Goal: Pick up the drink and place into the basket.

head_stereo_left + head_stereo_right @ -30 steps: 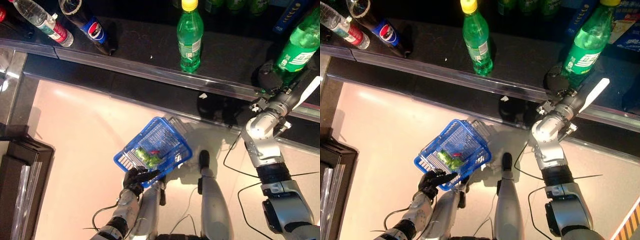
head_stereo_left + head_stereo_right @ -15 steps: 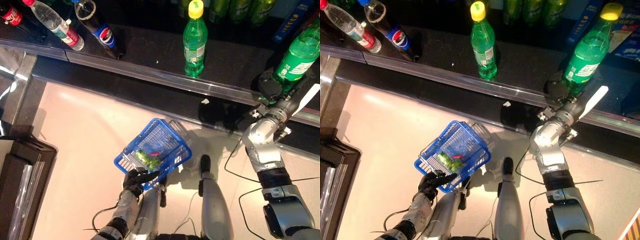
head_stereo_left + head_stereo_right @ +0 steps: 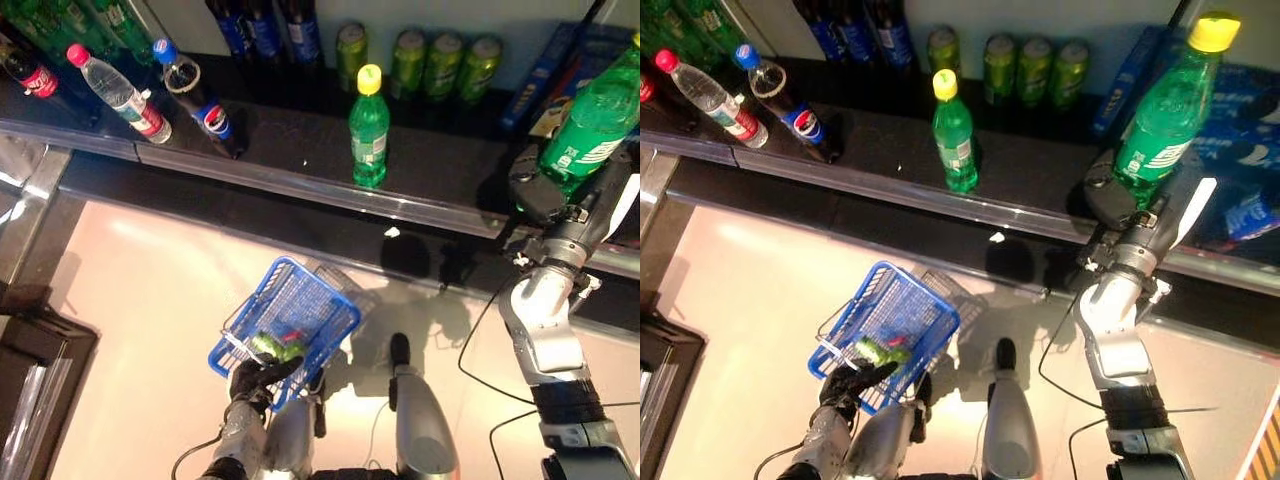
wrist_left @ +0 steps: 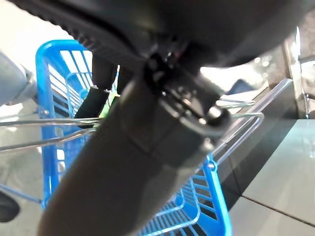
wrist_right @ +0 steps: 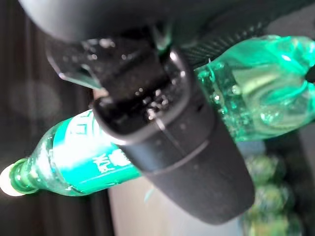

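My right hand [image 3: 541, 190] is shut on a large green bottle [image 3: 590, 120] with a yellow cap, at the right end of the dark shelf [image 3: 300, 140]. The right wrist view shows the hand [image 5: 172, 132] curled round that bottle [image 5: 93, 160]. The bottle's base is hidden behind the hand. My left hand [image 3: 255, 378] is shut on the wire handles [image 4: 236, 118] of the blue basket [image 3: 300, 295], which hangs low in front at the left. A crumpled green and red packet lies in the basket.
A smaller green bottle [image 3: 368, 125] stands mid-shelf. Cola bottles [image 3: 195, 95] and a water bottle [image 3: 120, 95] stand at the left. Green cans [image 3: 440, 60] and dark bottles [image 3: 265, 30] line the back. A blue box [image 3: 545, 70] leans beside the large bottle. A dark cabinet [image 3: 40, 390] stands at the lower left.
The camera has tilted, so more of the shelf's back shows. My right hand stays shut on the large green bottle and the blue basket still hangs from my left hand.
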Controlling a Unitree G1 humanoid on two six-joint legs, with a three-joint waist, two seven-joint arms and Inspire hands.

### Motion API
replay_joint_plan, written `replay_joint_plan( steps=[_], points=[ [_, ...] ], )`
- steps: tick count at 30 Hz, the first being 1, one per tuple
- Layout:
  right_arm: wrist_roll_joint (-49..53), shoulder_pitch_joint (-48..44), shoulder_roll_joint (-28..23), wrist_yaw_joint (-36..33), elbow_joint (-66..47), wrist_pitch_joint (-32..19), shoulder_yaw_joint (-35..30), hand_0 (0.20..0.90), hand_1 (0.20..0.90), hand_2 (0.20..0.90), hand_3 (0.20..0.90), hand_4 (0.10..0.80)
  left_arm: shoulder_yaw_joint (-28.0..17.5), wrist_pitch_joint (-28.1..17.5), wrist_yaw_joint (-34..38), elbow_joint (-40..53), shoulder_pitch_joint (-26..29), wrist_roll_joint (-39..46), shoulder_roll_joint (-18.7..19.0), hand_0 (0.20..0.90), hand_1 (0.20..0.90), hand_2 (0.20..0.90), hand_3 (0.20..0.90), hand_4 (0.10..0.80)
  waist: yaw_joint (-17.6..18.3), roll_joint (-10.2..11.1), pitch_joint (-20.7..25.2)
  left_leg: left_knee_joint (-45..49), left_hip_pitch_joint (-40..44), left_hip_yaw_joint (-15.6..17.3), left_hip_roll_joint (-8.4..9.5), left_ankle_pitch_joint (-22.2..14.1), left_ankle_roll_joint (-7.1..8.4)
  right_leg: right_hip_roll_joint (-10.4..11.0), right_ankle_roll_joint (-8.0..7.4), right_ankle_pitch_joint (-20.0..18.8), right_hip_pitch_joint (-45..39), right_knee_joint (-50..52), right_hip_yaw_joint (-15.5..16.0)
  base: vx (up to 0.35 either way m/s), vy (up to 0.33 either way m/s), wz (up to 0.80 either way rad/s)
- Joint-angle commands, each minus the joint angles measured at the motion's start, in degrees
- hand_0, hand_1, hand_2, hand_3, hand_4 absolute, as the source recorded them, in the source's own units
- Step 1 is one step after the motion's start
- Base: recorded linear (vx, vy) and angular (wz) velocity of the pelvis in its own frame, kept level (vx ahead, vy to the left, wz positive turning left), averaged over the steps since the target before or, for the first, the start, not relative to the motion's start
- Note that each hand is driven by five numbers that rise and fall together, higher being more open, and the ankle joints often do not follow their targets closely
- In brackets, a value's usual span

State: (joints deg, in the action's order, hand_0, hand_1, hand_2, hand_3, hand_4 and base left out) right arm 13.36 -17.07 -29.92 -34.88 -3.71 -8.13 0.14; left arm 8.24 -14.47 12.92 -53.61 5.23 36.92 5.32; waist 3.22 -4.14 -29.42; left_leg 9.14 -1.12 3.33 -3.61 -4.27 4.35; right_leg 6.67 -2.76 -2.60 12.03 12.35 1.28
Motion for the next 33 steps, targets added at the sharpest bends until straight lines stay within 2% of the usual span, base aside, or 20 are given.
replay_joint_plan(
  steps=[1,4,5,9,15,26,33],
  points=[
    [2.4,-1.1,-3.0,7.7,-11.7,-8.7,-1.7,0.300,0.300,0.300,0.200,0.100,-1.9,-9.1,0.1,8.7,-7.3,-1.5,8.0,0.300,0.300,0.300,0.200,0.100,-1.2,4.7,13.8,5.5,-3.1,-0.6,-0.85,1.9,-0.96,1.3,1.29,6.4,-7.8,0.4,1.4,0.074,0.066,0.02],
    [7.3,0.8,-0.6,13.8,-14.3,-9.7,0.1,0.300,0.300,0.300,0.200,0.100,-2.1,-9.2,-1.5,16.5,-9.4,-0.3,9.1,0.300,0.300,0.300,0.200,0.100,-2.1,4.5,15.2,3.7,-1.7,-1.2,-0.49,1.8,-1.19,1.2,0.92,6.0,-9.3,-0.8,1.3,0.065,0.063,0.03],
    [7.3,0.9,-0.5,13.9,-14.3,-9.7,0.1,0.300,0.300,0.300,0.200,0.100,-2.1,-9.2,-1.4,16.6,-9.6,-0.3,9.1,0.300,0.300,0.300,0.200,0.100,-2.1,4.6,15.3,3.6,-1.6,-1.2,-0.48,1.8,-1.20,1.2,0.91,6.0,-9.3,-0.9,1.3,0.035,0.049,0.02],
    [14.2,3.4,2.6,24.8,-17.8,-7.5,5.0,0.300,0.300,0.300,0.200,0.100,-2.3,-8.0,-3.4,27.2,-12.4,0.2,10.8,0.300,0.300,0.300,0.200,0.100,-3.9,4.6,16.4,1.9,-0.6,-1.9,-0.02,1.7,-1.45,1.5,0.40,5.3,-10.7,-2.5,1.8,0.035,0.027,0.03],
    [18.4,3.1,3.5,32.5,-20.5,-6.8,11.1,0.300,0.300,0.300,0.200,0.100,-0.9,-5.8,-4.3,38.7,-14.2,1.1,13.4,0.300,0.300,0.300,0.200,0.100,-5.9,4.6,16.0,2.2,-0.9,-2.6,0.15,1.2,-1.67,1.9,0.33,4.9,-11.8,-3.3,2.9,0.009,0.013,0.12],
    [18.5,-0.5,4.3,33.1,-23.1,-5.4,19.2,0.300,0.300,0.300,0.200,0.100,0.3,-2.8,-4.7,49.9,-15.9,3.4,16.7,0.300,0.300,0.300,0.200,0.100,-9.4,4.6,16.3,1.2,-0.3,-5.0,1.10,1.3,-2.00,2.4,-0.23,4.7,-13.9,-4.7,4.7,0.010,0.005,0.14],
    [20.4,-3.3,7.4,29.2,-21.1,-5.1,25.8,0.300,0.300,0.300,0.200,0.100,2.0,-0.4,-10.9,59.3,-15.8,4.1,19.6,0.300,0.300,0.300,0.200,0.100,-12.4,4.3,16.5,-0.4,0.2,-6.9,1.18,2.3,-2.12,2.9,-0.69,4.2,-15.3,-5.8,6.5,0.005,-0.010,0.12]
  ],
)
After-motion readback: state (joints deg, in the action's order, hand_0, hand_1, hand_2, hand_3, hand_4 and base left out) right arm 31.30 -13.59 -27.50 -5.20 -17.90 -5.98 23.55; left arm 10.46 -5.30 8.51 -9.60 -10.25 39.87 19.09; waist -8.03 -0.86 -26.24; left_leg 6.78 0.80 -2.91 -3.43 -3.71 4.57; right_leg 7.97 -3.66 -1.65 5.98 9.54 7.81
